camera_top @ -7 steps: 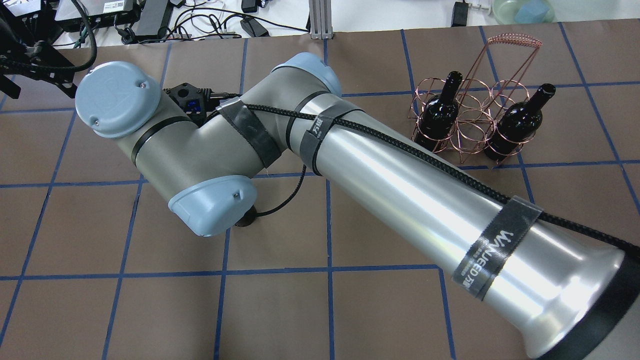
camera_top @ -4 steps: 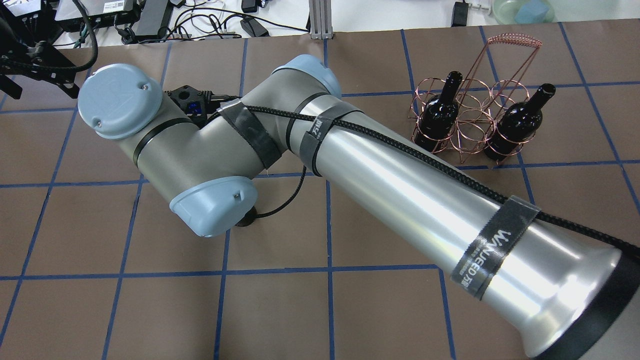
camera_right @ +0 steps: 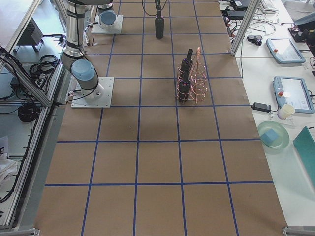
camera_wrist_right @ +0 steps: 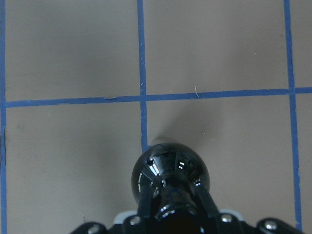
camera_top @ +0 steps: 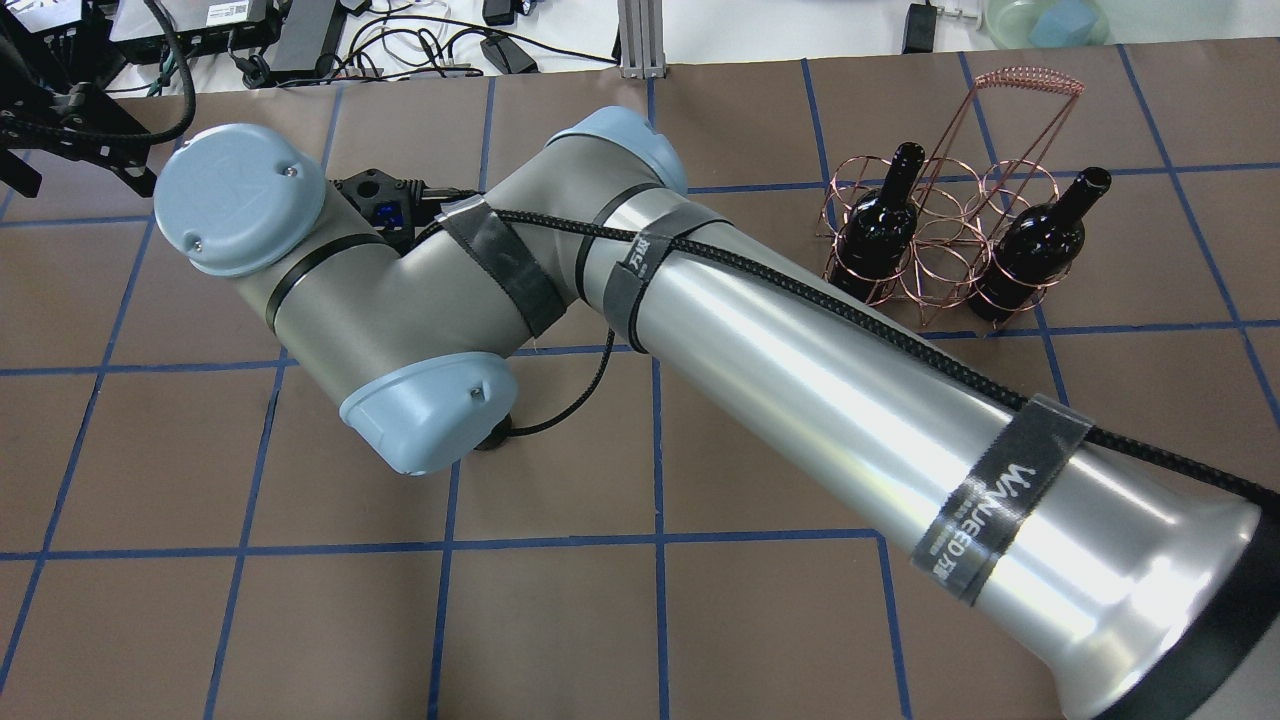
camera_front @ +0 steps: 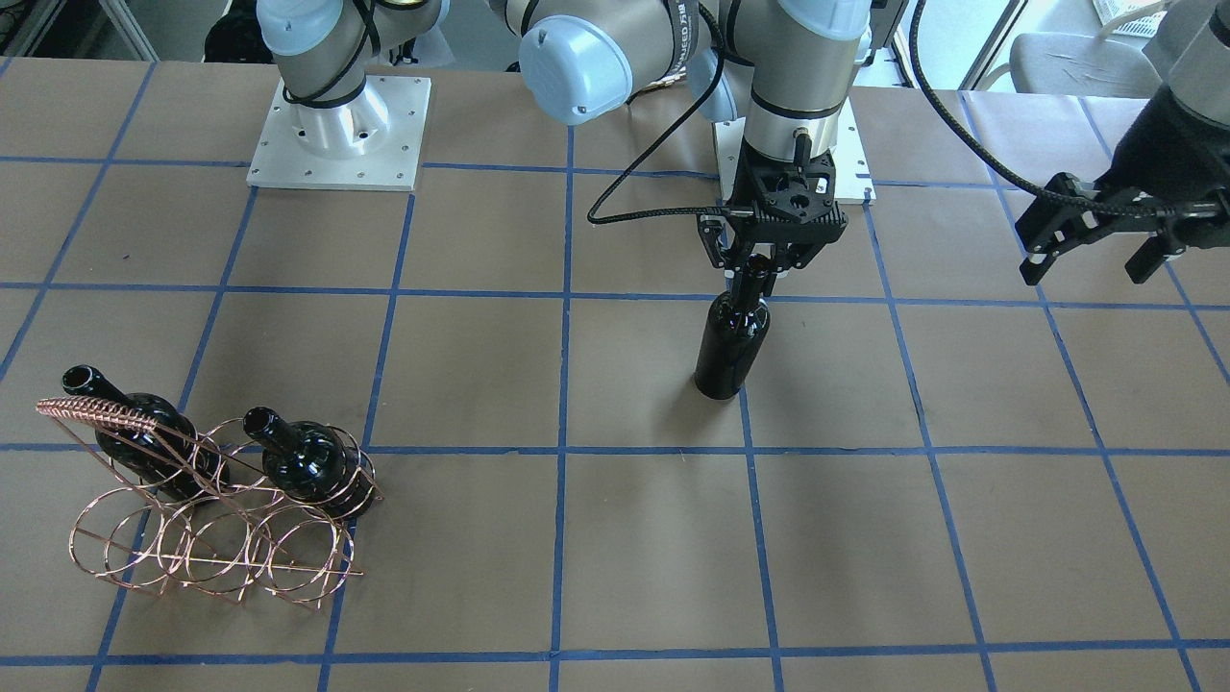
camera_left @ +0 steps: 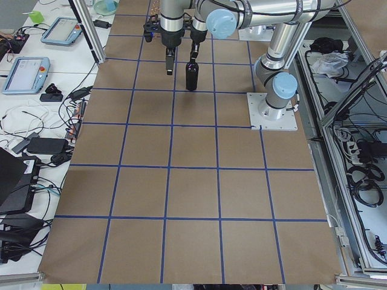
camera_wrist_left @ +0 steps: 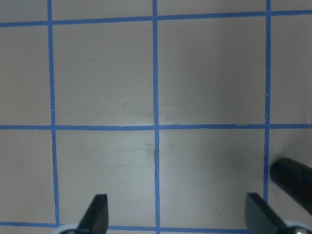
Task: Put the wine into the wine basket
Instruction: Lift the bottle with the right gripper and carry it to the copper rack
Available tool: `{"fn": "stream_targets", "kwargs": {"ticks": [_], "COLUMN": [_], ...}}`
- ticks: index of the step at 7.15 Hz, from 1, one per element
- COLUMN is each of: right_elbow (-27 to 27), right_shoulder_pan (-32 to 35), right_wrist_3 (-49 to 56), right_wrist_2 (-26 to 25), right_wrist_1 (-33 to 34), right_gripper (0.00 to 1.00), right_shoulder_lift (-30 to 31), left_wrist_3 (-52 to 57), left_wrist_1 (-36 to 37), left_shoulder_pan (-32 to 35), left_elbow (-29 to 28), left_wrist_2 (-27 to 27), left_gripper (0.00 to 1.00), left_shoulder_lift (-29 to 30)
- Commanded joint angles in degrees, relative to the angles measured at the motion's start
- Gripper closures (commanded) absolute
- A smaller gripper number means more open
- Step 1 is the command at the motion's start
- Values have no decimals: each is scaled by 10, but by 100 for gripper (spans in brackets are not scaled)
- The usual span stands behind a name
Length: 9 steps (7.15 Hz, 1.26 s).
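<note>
The wine [camera_front: 732,341], neck clamped in right gripper [camera_front: 759,274], hides overhead under the arm [camera_top: 800,380]; left gripper [camera_wrist_left: 178,208] spread wide

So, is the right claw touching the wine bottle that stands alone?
Touching. The right wrist view shows the right claw closed on the neck of the wine bottle, pressing the glass from both sides with no gap.
</note>
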<state>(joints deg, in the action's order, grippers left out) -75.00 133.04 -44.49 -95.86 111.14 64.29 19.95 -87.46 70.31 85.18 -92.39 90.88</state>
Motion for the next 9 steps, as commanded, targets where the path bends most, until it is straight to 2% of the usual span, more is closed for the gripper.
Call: {"fn": "stream_targets", "kwargs": {"ticks": [1, 2, 5, 7, 9], "right_elbow": [-7, -28, -155, -165, -164], "right_shoulder_pan": [-29, -57, -160, -265, -381], "right_wrist_3": [16, 56, 231, 402, 591], "right_wrist_2": [-2, -3, -3, -3, -1], "right_wrist_1": [-23, -36, -82, -157, -170], "right_gripper": [71, 72, 73, 77, 78], "right_shoulder_lift": [48, 80, 217, 268, 283], "left_wrist_3": [0, 0, -7, -120, -197], "left_wrist_1": [0, -1, -1, -1, 4], "left_shoulder_pan": [0, 0, 29, 85, 150], "left_elbow": [1, 2, 1, 1, 2], "left_wrist_2": [3, 1, -6, -3, -7], "left_gripper": [0, 0, 0, 0, 0], "left_shoulder_lift": [0, 0, -2, -8, -11]}}
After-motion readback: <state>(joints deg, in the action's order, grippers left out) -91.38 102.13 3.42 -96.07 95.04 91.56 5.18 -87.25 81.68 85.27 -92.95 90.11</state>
